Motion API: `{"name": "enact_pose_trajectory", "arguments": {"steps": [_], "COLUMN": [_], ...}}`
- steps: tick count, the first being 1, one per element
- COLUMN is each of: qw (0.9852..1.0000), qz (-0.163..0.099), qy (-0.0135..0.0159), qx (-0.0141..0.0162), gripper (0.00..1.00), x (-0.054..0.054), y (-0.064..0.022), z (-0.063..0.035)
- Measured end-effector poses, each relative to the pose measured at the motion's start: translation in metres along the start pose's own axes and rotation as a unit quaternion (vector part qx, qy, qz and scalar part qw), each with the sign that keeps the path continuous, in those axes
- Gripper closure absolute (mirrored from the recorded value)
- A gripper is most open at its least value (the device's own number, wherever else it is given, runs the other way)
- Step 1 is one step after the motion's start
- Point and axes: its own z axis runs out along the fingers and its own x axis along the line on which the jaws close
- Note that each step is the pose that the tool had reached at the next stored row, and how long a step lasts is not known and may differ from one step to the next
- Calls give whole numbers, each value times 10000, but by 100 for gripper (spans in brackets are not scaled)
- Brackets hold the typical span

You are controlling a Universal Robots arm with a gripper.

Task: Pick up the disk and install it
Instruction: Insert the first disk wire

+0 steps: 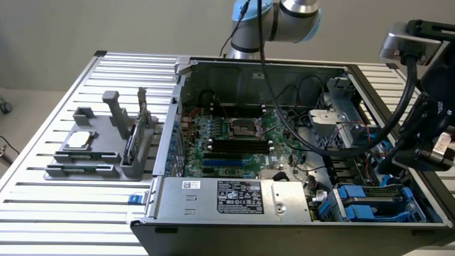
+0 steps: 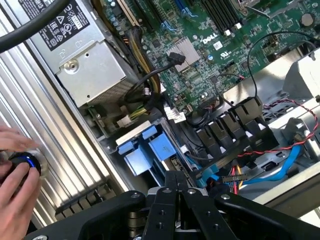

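My gripper [image 2: 176, 178] hangs over the drive bay at the computer case's corner, its black fingers [image 2: 165, 200] pressed together and shut, with nothing seen between them. Just beyond the fingertips, blue plastic rails [image 2: 150, 149] stand in the bay [image 1: 370, 205]. The disk's silver body and white label are hidden, so I cannot tell whether it sits between those rails. In the exterior view the arm's wrist [image 1: 427, 133] is at the right, above the same bay.
The open case [image 1: 284, 160] lies on a slatted table [image 1: 71, 213], with the motherboard [image 2: 210, 50], power supply [image 1: 235, 197] and loose cables [image 2: 280, 160] inside. A grey fixture [image 1: 99, 154] holds a processor chip and a memory stick. A hand [image 2: 15, 190] rests on a blue-lit button [image 2: 26, 162].
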Motion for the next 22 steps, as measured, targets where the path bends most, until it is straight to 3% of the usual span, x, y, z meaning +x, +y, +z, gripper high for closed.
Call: {"name": "enact_pose_trajectory", "arguments": {"steps": [6,11,16,22], "qw": [9989,9960,9910,9822], "qz": [468,896,1336,1878], "qy": [-1,-2,-3,-4], "qx": [-16,-31,-46,-64], "gripper": [89,89,89,89], "x": [0,0,0,0], "y": [0,0,0,0], "z": [0,0,0,1]}}
